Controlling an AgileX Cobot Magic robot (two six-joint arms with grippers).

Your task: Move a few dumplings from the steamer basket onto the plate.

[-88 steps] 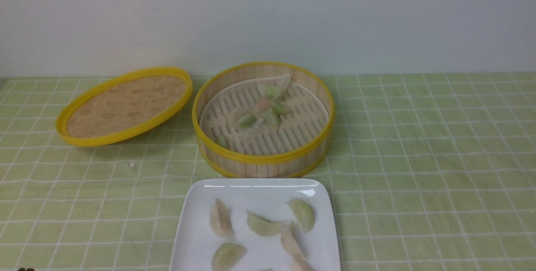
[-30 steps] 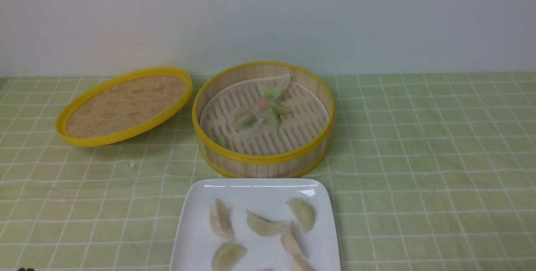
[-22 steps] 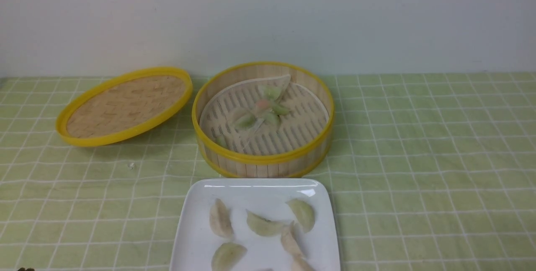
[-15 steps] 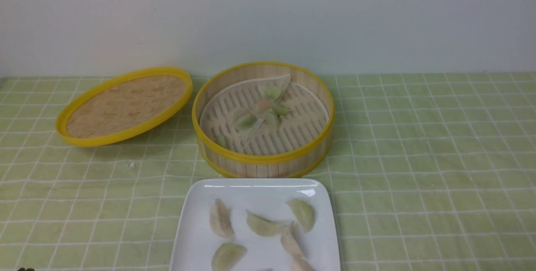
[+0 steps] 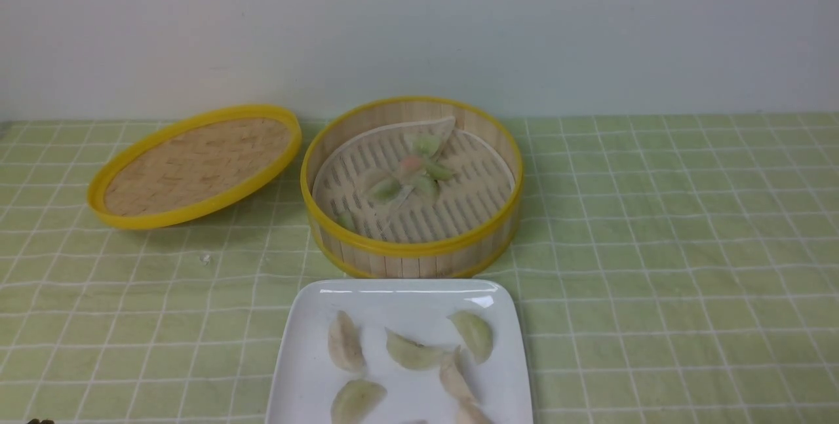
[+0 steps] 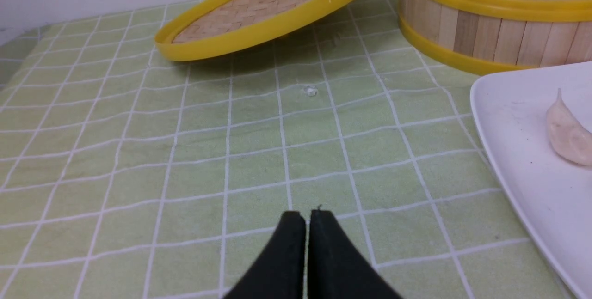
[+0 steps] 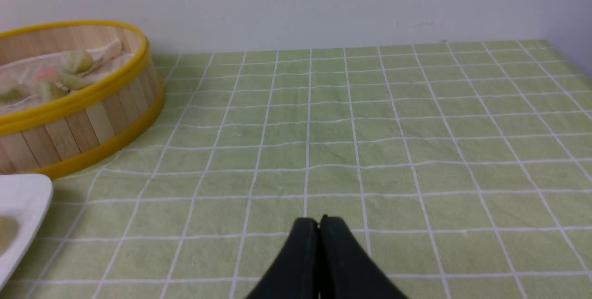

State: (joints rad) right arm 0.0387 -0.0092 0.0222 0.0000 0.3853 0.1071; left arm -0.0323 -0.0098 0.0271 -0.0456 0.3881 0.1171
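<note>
— Where things stand? Steamer basket at the middle of the desk, open; woven lid off to its left, one edge propped up; white square plate just in front of the basket, nearest the robot.

— And the dumplings?

— Several dumplings clustered on the slatted floor, green-tinted with one pink, some overlapping; one more low against the near-left wall; about six already lying on the plate, apart or barely touching.

— Arms?

— Neither visible from the front; left gripper low over bare cloth to the left of the plate, jaws pressed together on nothing; right gripper over bare cloth to the right of the basket, jaws likewise together and empty.

— Judged stage?

— Probably finished or close, "a few" being already plated; if another is wanted, next step a fresh pick from the basket.

— Doing that well?

— Open the jaws before dropping past the yellow rim; come straight down to clear the deep wall; choose a dumpling at the edge of the cluster, not one lying under another; close across the plump belly, gently, soft skin likely to tear or slip; lift clear of the rim before travelling; set down on a bare patch of plate, such as the near-left part.

— Risks?

— Dragging a stuck neighbour along; nudging the basket; crushing.
</note>
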